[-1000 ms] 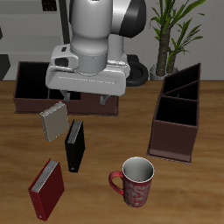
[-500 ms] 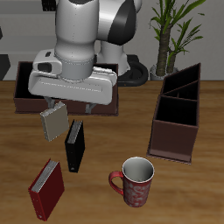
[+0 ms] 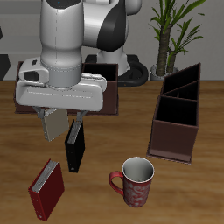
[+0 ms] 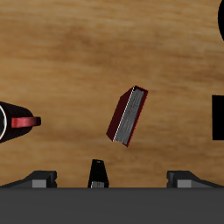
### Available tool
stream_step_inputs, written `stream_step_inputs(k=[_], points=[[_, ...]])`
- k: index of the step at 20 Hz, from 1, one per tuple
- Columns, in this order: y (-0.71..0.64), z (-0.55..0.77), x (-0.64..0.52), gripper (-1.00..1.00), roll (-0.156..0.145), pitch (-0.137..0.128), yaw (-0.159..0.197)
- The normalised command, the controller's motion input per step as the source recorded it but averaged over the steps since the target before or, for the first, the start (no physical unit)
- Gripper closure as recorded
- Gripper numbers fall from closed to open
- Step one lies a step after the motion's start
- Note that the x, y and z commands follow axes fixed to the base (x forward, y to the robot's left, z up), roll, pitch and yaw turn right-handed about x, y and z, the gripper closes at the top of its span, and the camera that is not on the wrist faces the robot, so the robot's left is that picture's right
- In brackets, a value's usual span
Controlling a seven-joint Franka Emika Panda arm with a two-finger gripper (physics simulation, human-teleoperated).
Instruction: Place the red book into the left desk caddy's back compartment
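Two caddies stand on the counter [image 3: 206,188]. The broadside caddy [image 3: 26,87] sits behind the arm, partly hidden by it. The right caddy [image 3: 178,112] stands well off to the side of the pincer [image 3: 61,112], short end toward the front edge; its back compartment [image 3: 185,84] is the section at the taller, farther end. A potted plant [image 3: 171,31] rises beyond the counter's back edge.

The arm's white body hangs over the books, and the pincer below it has two dark fingers [image 3: 80,115] spread well apart, gripping nothing. It is released and clear of the counter.

A red-and-white mug [image 3: 136,181] sits toward the front edge, between the books and the right caddy, well away from the pincer; the wrist view catches its handle [image 4: 24,122] and a slice of its rim.

Three books lie near the pincer. The grey book [image 3: 54,123] lies almost directly under it, partly covered by the fingers. The black book [image 3: 75,144] is just beside the grey one, a little nearer the front. The red book [image 3: 46,190] lies nearest the front edge, apart from the pincer, leaning with its pale page edges showing; in the wrist view it [image 4: 129,115] rests tilted on bare wood, ahead of the fingertips.
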Motion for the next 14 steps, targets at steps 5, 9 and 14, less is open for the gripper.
stream_step_inputs(k=[5,9,14], points=[[-0.20,-0.09,0.22,-1.00,0.052,-0.020,0.005],[-0.24,-0.07,0.19,-1.00,0.012,-0.030,0.013],[-0.31,-0.07,0.16,-1.00,-0.021,-0.025,-0.041]])
